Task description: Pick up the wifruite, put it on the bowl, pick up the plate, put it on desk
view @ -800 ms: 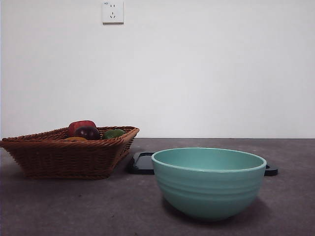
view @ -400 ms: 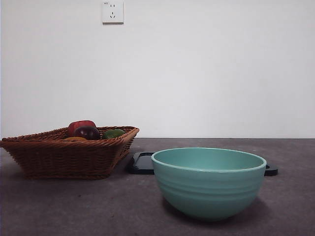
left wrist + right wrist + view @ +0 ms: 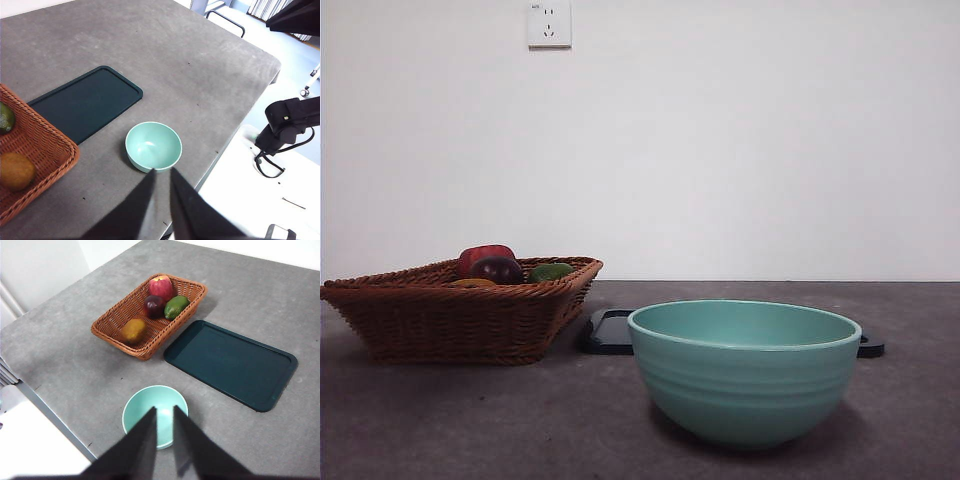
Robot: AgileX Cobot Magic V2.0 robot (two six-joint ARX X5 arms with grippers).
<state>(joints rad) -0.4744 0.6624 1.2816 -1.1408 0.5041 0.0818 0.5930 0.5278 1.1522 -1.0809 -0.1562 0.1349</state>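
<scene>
- While both arms waited high above the desk (image 3: pixel 470 420), the wifruite (image 3: pixel 133 330) lay at the near end of the basket (image 3: pixel 112 322), well ahead of the right gripper (image 3: pixel 165 427), whose jaws stood nearly closed and empty.
- Beside the basket lay the tray (image 3: pixel 230 362).
- Below the left gripper (image 3: pixel 161 187), also nearly closed and empty, sat the bowl (image 3: pixel 153 146).
- A good grasp would likely need the jaws spread wide first, then a descent across the fruit's short axis.
</scene>
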